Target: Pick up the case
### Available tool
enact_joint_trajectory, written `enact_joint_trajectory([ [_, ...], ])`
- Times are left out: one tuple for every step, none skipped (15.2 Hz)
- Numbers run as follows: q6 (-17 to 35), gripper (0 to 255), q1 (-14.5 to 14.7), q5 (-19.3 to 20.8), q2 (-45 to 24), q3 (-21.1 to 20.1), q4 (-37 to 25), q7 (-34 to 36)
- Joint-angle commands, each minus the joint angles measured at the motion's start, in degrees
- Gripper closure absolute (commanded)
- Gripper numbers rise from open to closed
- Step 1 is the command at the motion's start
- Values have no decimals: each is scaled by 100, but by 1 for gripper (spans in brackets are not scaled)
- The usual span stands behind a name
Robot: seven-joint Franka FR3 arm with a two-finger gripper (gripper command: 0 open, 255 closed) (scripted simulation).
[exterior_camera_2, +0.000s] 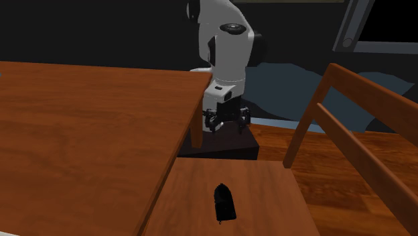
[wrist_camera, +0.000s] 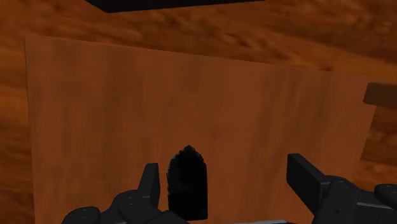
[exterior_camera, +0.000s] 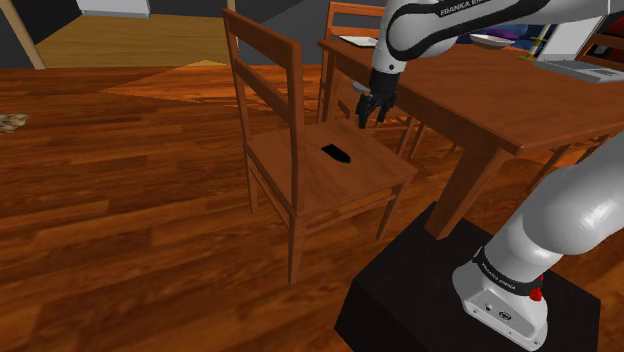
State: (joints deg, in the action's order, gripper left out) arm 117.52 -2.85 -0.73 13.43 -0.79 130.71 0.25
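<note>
Black case (exterior_camera: 337, 153) lay flat on the wooden chair seat (exterior_camera: 320, 185), just above centre of the shoulder view. In the second exterior view the case (exterior_camera_2: 224, 202) sat at bottom centre, rounded end toward the arm. Pincer (exterior_camera: 372, 116) hung above the seat's right-hand edge in the shoulder view, beside the tabletop (exterior_camera: 480, 95), clear of the case. I read it as spread wide, gripping nothing. Through the wrist camera the case (wrist_camera: 188, 184) showed between the fingers (wrist_camera: 150, 181), hard by one of them. Black stand (exterior_camera: 420, 290) noted at lower right of the shoulder view.
</note>
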Motion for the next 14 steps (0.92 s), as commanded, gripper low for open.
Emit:
enact_joint_trajectory([
  [254, 0, -17, 12, -395, 22, -144, -43],
  [374, 0, -25, 16, -606, 32, -233, -62],
  [488, 0, -32, 20, -818, 42, -329, -82],
  [595, 0, -40, 23, -1032, 51, -433, -101],
  [697, 0, -48, 25, -1247, 59, -545, -120],
  [792, 0, -55, 27, -1463, 68, -663, -140],
  [880, 0, -63, 27, -1679, 76, -790, -159],
  [962, 0, -71, 28, -1897, 83, -924, -177],
  [1036, 0, -79, 27, -2115, 89, -1065, -196],
  [1104, 0, -88, 27, -2334, 95, -1214, -214],
  [1165, 0, -96, 25, -2553, 100, -1370, -232],
  [1219, 0, -105, 24, -2773, 105, -1534, -250],
  [1266, 0, -114, 22, -2995, 109, -1706, -267],
  [1306, 0, -123, 21, -3217, 113, -1887, -284],
])
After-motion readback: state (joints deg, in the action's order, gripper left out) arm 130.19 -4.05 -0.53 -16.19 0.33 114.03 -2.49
